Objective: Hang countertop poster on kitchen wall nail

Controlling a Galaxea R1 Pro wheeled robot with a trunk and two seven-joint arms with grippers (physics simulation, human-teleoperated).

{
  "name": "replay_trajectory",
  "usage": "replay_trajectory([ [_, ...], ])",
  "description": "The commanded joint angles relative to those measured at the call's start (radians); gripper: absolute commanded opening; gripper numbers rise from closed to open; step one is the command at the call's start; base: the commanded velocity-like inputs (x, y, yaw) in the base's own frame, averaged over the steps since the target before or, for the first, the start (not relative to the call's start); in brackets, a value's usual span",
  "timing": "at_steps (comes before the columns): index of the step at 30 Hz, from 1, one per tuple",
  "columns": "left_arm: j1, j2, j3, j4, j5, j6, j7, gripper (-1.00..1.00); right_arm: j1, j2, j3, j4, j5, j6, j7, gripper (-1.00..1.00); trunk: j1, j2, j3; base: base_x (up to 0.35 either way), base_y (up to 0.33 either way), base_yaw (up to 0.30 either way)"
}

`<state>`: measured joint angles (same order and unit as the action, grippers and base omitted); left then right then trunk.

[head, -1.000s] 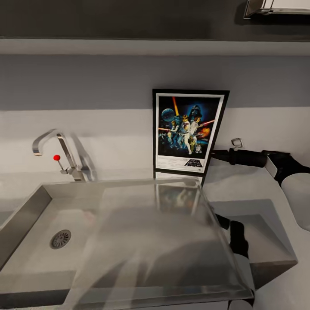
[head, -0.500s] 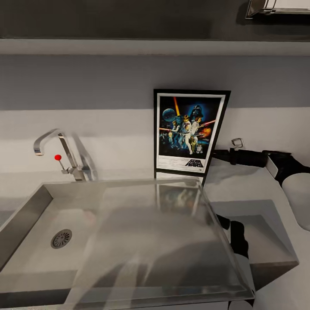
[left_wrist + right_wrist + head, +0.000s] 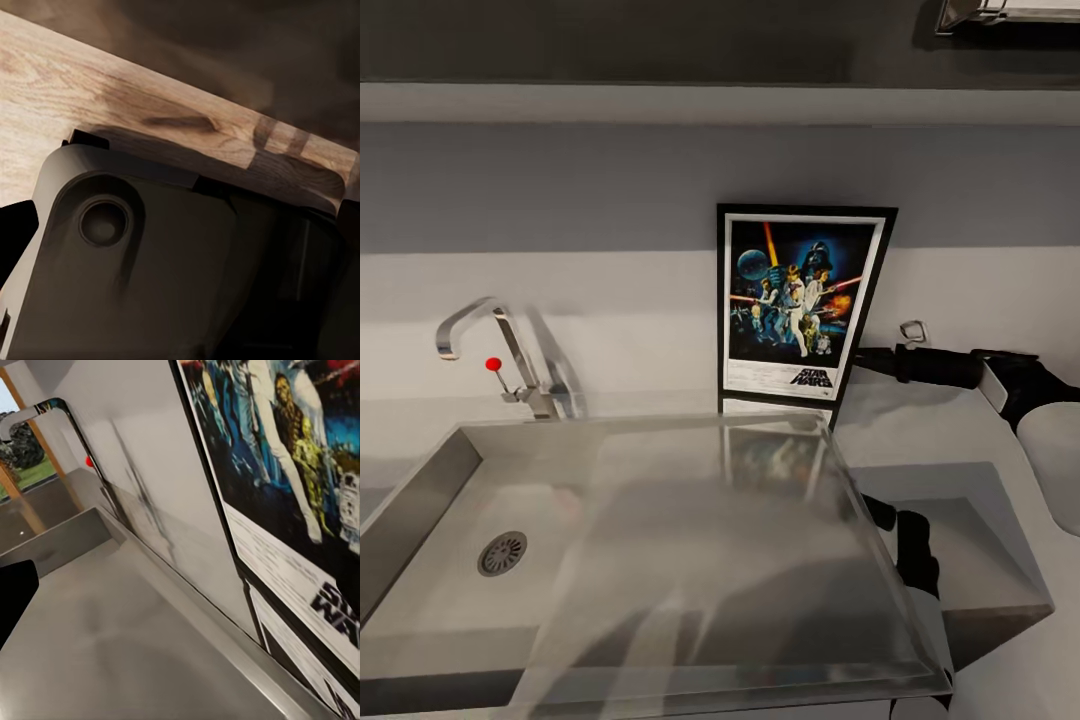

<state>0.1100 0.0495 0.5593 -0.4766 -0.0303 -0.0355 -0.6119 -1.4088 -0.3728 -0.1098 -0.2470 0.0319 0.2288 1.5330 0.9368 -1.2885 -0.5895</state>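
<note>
Grey kitchen countertop (image 3: 960, 425) runs under a pale wall, with a steel sink (image 3: 420, 500), a drainboard (image 3: 760, 560) and a tap (image 3: 495, 335) with a red knob (image 3: 493, 364). Poster (image 3: 800, 300) stands upright at the back of the counter, leaning on the wall, behind the drainboard.

Right gripper (image 3: 865, 358) comes in from the right, tip just beside the poster's lower right edge; contact can't be confirmed. In the right wrist view the poster (image 3: 300, 510) is very close, frame edge and counter seam visible.

Step in hand, as I judge it: closing on the poster's side edge for a pinch. To do it well, straddle the thin frame edge with one finger in front and one behind, grip low on the border, and avoid pushing it flat against the wall or sliding it sideways toward the sink.

Right finger opening: can't tell, fingers too dark and small. Nothing visibly held.

Left wrist view gives a robot housing and a wooden surface; left finger state can't be told either.
</note>
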Motion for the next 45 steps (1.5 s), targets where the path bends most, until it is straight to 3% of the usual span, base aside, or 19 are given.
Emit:
replay_trajectory([
  [1,0.000,0.000,0.004,-0.001,-0.003,-0.003,-0.005,1.00,-0.001,0.000,-0.004,0.000,0.003,0.011,0.004,1.00,0.000,0.000,-0.001,0.000,0.000,0.000],
  [16,0.000,0.000,0.004,-0.001,-0.003,-0.003,-0.006,1.00,0.000,-0.008,-0.005,-0.026,-0.003,0.011,0.005,1.00,0.000,0.000,-0.003,0.000,0.000,0.000],
  [19,0.000,0.000,0.004,-0.001,-0.003,-0.003,-0.006,1.00,0.000,-0.028,-0.006,-0.032,-0.004,0.012,0.005,1.00,0.000,0.000,-0.003,0.000,0.000,0.000],
  [29,0.000,0.000,0.004,-0.001,-0.003,-0.003,-0.006,1.00,0.000,-0.051,-0.007,-0.034,-0.004,0.012,0.006,1.00,0.000,0.000,-0.003,0.000,0.000,0.000],
  [45,-0.001,0.000,0.004,-0.001,-0.003,-0.003,-0.006,1.00,0.000,-0.054,-0.007,-0.034,-0.004,0.012,0.006,1.00,0.000,0.000,-0.010,0.000,0.000,0.000],
])
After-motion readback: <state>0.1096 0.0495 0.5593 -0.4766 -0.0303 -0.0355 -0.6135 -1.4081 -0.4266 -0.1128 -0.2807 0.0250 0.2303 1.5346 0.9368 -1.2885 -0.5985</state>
